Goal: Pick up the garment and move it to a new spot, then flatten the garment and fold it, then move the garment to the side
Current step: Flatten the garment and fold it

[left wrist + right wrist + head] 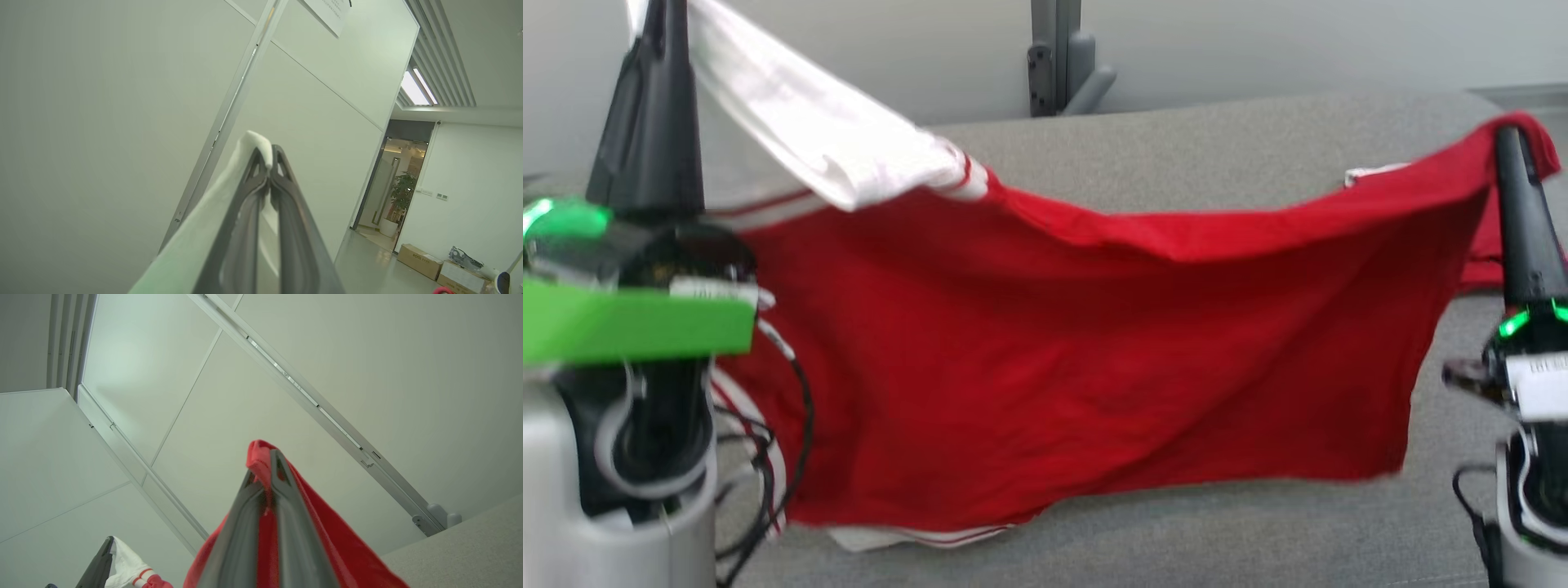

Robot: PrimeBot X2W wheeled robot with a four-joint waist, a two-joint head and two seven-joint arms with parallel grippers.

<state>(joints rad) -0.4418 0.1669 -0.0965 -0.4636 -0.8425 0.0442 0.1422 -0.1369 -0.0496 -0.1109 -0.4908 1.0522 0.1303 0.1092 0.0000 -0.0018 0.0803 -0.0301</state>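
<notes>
The left pincer and the right pincer hold a red cloth garment up between them above the grey felt-covered tabletop. The garment hangs like a wide sheet, with its upper edge sagging in the middle.

The left pincer stands high at the left side of the head view. It is clenched on the white sleeve, which has thin red and white stripes at its end. In the left wrist view the two dark fingers are pressed together, and a fold of white cloth sticks out at their tips.

The right pincer is lower, at the right side. It is clenched on the red edge of the garment. In the right wrist view its fingers are closed on a bunch of red cloth, and the rest of the cloth falls down on both sides of them.

A small white part of another red and white cloth, lying on the tabletop behind the garment, shows near the top edge of the garment, close to the right pincer. At the lower left a white striped part seems to reach the tabletop, but I cannot tell if it really touches.

Behind the tabletop there is a pale wall panel with a grey metal post.
</notes>
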